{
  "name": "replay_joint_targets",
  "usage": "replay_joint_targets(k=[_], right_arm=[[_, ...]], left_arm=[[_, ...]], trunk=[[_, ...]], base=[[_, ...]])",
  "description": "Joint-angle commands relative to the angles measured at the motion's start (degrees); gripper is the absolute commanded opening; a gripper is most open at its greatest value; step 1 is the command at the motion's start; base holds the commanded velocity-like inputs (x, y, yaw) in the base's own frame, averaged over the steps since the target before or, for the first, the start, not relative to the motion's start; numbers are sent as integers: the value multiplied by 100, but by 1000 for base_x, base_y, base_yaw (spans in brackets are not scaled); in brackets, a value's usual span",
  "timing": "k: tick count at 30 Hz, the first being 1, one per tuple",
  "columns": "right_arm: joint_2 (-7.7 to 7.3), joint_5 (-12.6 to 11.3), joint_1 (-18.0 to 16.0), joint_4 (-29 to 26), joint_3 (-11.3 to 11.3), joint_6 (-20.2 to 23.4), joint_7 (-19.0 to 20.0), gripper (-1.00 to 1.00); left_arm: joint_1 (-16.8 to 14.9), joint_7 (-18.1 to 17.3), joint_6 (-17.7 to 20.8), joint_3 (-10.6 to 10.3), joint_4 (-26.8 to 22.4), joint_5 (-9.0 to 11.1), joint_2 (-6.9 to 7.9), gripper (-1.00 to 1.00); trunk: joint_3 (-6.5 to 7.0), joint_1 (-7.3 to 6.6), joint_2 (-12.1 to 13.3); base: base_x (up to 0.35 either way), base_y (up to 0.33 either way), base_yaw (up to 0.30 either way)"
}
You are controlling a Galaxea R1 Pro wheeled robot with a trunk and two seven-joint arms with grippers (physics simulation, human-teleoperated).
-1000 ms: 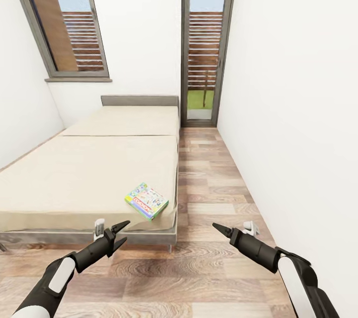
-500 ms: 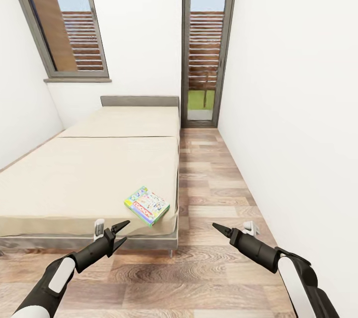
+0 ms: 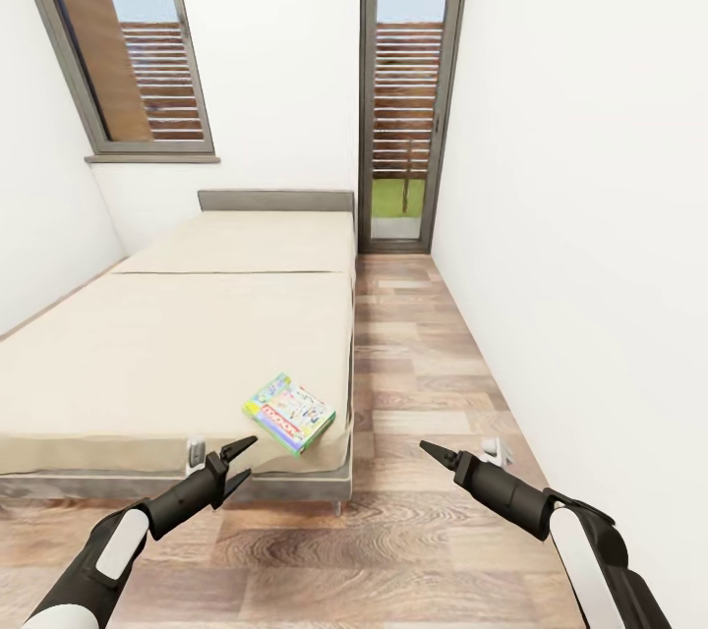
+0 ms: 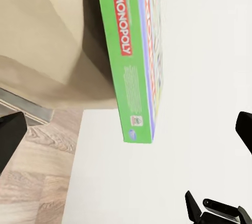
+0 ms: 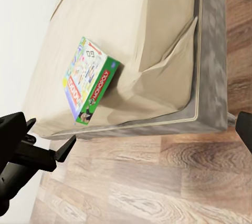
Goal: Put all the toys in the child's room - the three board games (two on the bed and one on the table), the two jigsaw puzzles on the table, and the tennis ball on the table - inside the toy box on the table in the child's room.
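One board game (image 3: 288, 411), a flat Monopoly box with a green edge and red lettering, lies on the bed (image 3: 147, 354) near its near right corner. The left wrist view has the same box (image 4: 131, 50) close up. In the right wrist view it (image 5: 86, 84) rests on the beige mattress (image 5: 131, 24). My left gripper (image 3: 246, 457) hangs open just short of the bed's foot, a little below and left of the box. My right gripper (image 3: 433, 452) is open over the floor to the right, holding nothing. The table, toy box, jigsaw puzzles and tennis ball are out of view.
A strip of wood-plank floor (image 3: 413, 364) runs between the bed and the white wall (image 3: 590, 216) on the right. It ends at a tall glass door (image 3: 408, 88). A grey-framed window (image 3: 128, 39) stands above the low headboard (image 3: 275, 200).
The whole view has crept forward toward the bed, so its foot edge and the board game sit slightly lower in the picture. Both arms keep the same pose.
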Motion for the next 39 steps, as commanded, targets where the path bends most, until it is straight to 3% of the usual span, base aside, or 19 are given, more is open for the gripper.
replay_joint_targets(k=[1,27,36,39], right_arm=[[1,1,-4,-1,-9,33,20,100],[0,3,-4,-1,-9,33,20,100],[-3,3,-4,-1,-9,33,20,100],[-1,3,-4,-1,-9,33,20,100]], left_arm=[[-4,-10,32,11,2,8,-1,100],[-8,-19,27,21,2,8,-3,100],[-8,-17,29,20,2,8,-3,100],[-6,-16,27,20,2,8,-3,100]], trunk=[[-5,1,-2],[-5,1,-2],[-167,199,-363],[-167,199,-363]], base=[[214,0,0],[60,0,0],[0,0,0],[0,0,0]])
